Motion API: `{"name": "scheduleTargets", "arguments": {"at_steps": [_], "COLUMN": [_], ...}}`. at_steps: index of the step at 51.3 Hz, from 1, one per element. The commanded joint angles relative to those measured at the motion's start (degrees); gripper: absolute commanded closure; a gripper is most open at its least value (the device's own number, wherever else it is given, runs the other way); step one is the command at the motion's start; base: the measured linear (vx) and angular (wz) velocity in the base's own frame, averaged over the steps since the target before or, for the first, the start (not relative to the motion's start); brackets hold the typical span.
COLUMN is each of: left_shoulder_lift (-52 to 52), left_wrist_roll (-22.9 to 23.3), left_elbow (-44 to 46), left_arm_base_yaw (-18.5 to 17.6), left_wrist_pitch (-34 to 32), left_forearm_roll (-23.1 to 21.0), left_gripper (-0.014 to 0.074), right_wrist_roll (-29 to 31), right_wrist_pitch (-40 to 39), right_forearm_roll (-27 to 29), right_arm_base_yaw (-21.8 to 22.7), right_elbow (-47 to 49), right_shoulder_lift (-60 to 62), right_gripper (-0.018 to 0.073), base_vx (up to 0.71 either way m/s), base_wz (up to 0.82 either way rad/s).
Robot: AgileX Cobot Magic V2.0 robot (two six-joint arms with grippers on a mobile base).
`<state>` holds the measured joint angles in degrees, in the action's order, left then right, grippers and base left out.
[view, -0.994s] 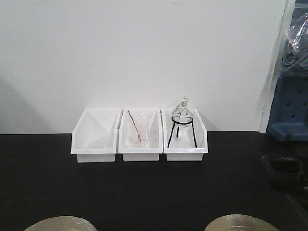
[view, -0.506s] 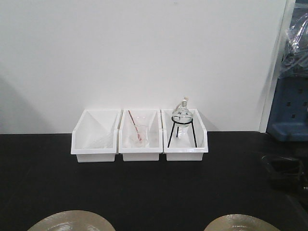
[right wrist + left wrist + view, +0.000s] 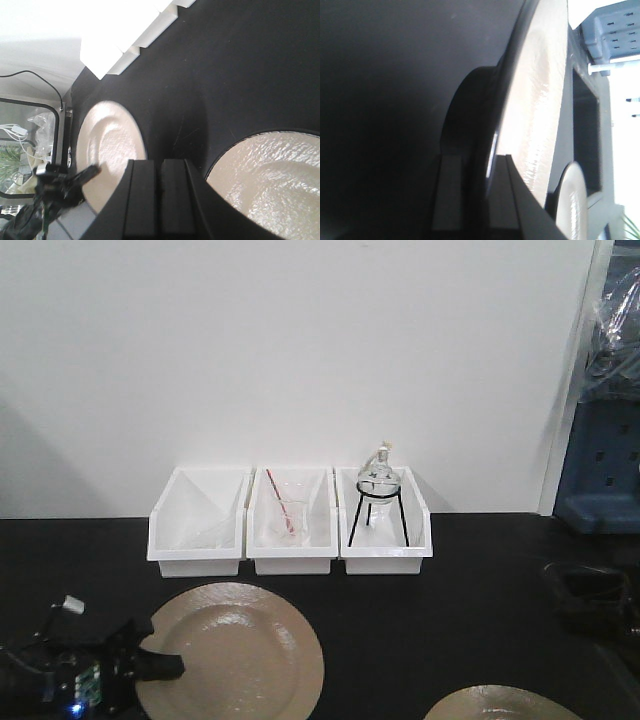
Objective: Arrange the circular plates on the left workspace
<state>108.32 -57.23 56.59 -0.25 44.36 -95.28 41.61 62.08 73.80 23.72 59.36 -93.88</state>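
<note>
One tan circular plate (image 3: 240, 650) hovers over the black benchtop of the left workspace (image 3: 400, 630), just in front of the white bins. My left gripper (image 3: 160, 668) is shut on its left rim. The left wrist view shows that plate (image 3: 540, 95) edge-on, with its rim pinched in my left gripper (image 3: 479, 167). The second plate (image 3: 500, 706) lies at the bottom right, partly cut off, and it also shows in the left wrist view (image 3: 570, 200). My right gripper (image 3: 160, 167) is shut on nothing, at the right side.
Three white bins (image 3: 290, 558) stand in a row against the wall. The middle one holds a beaker with a red rod (image 3: 285, 512), the right one a round flask on a black tripod (image 3: 378, 500). A dark recess (image 3: 590, 595) and blue equipment (image 3: 600, 470) lie at the right.
The left plate has risen from the bottom edge toward the bins, and my left gripper has come into view holding its rim. The right plate has not moved.
</note>
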Motion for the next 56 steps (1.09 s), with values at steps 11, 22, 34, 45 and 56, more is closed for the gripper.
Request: {"name": "scheduleTargets", "arguments": {"at_steps": [11, 22, 34, 45, 56], "left_shoulder_lift": [6.8, 9.2, 9.2, 9.2, 7.6], "left_wrist_roll": [8.5, 6.5, -4.6, -15.9, -31.9], "left_elbow": [12.7, 13.3, 13.3, 13.3, 13.3], "left_arm_base_yaw": [-5.7, -8.3, -8.8, -8.7, -8.4], "left_wrist_pitch": [2.4, -1.0, 1.0, 1.3, -3.5], "left_forearm_roll": [-7.3, -7.3, -7.0, -6.7, -5.0], "left_gripper": [0.0597, 0.0587, 0.0407, 0.0134, 0.0048], "right_wrist_roll": [0.7, 0.7, 0.7, 0.7, 5.8], "right_wrist_pitch": [1.7, 1.3, 1.3, 1.3, 1.3], "right_forearm_roll": [3.7, 3.7, 3.7, 3.7, 2.7], "right_arm_base_yaw": [0.3, 0.3, 0.3, 0.3, 0.3], "right_elbow": [1.7, 1.7, 1.7, 1.7, 1.7], "right_shoulder_lift": [2.1, 2.1, 2.1, 2.1, 2.1], "right_gripper": [0.0563, 0.0563, 0.0563, 0.0563, 0.0563], "base_vx": [0.0, 0.0, 0.0, 0.0, 0.0], "base_wz": [0.0, 0.0, 0.0, 0.0, 0.0]}}
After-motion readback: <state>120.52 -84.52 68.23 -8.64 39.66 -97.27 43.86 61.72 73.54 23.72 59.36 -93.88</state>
